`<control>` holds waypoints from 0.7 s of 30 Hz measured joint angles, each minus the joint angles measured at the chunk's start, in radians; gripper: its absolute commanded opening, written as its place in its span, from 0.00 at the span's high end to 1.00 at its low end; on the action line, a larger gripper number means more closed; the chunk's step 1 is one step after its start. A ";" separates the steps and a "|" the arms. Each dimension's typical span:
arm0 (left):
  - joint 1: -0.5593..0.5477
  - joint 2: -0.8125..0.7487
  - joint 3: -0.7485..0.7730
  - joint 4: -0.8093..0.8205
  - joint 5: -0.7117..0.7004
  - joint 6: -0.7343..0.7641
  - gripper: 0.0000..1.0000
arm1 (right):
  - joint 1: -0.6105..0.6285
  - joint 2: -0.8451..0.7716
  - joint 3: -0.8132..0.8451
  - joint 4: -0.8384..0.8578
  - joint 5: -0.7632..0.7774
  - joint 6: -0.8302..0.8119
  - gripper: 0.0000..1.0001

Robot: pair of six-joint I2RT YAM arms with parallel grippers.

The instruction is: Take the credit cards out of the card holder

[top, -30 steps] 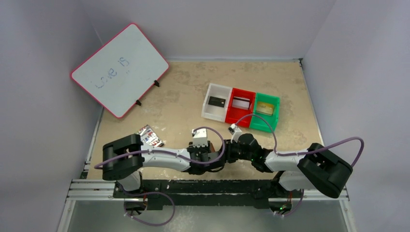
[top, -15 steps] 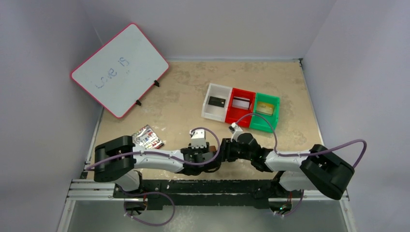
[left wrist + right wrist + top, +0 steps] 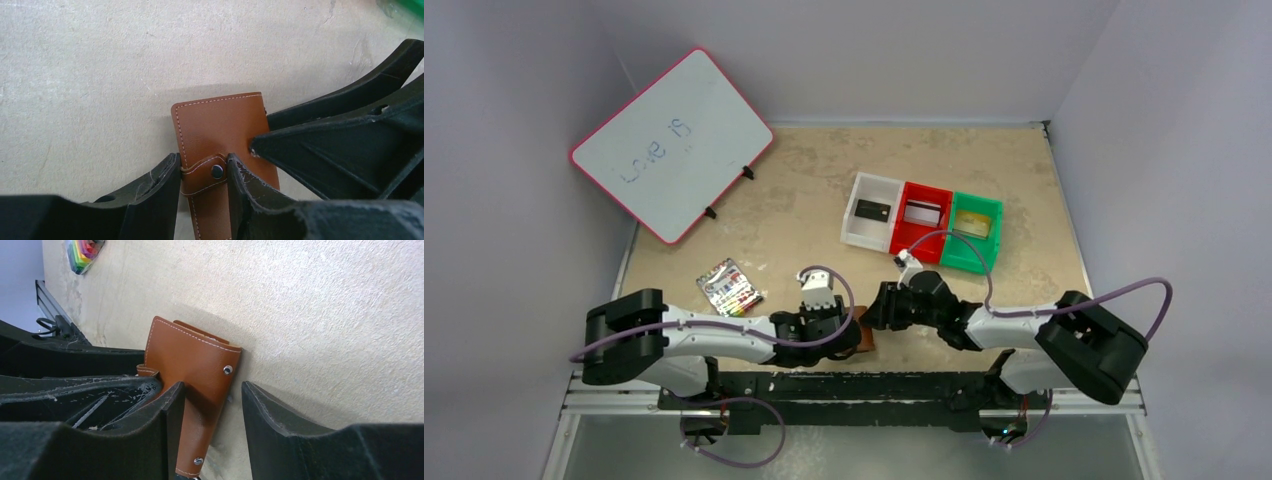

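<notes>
Both grippers sit further left than a second ago. Left gripper [image 3: 202,162] pinches card holder [image 3: 220,125] narrowly at its snap tab [image 3: 216,171]; right gripper [image 3: 212,387] half open, one finger touching leather.

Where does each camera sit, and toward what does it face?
Top external: above, behind the robot, looking down at the table; left arm and right arm meet at the card holder.
Left wrist: on the left arm, facing the card holder between the left jaws; right jaws intrude.
Right wrist: on the right arm, facing it between the right jaws.
Shared: the card holder.
</notes>
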 measured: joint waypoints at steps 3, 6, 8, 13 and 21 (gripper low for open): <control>0.000 -0.020 -0.018 0.010 -0.001 -0.005 1.00 | 0.005 0.015 0.010 0.001 0.006 0.001 0.54; 0.000 -0.035 -0.031 0.026 -0.005 -0.008 1.00 | 0.007 0.032 0.022 0.001 0.019 0.005 0.56; 0.000 -0.047 -0.038 0.040 -0.009 -0.008 1.00 | 0.009 0.046 0.032 0.000 0.026 0.008 0.56; 0.000 -0.081 -0.065 0.068 -0.019 -0.012 1.00 | 0.018 0.052 0.042 -0.003 0.053 0.014 0.55; 0.000 -0.143 -0.067 0.050 -0.056 -0.026 1.00 | 0.020 -0.045 0.041 -0.123 0.089 0.005 0.47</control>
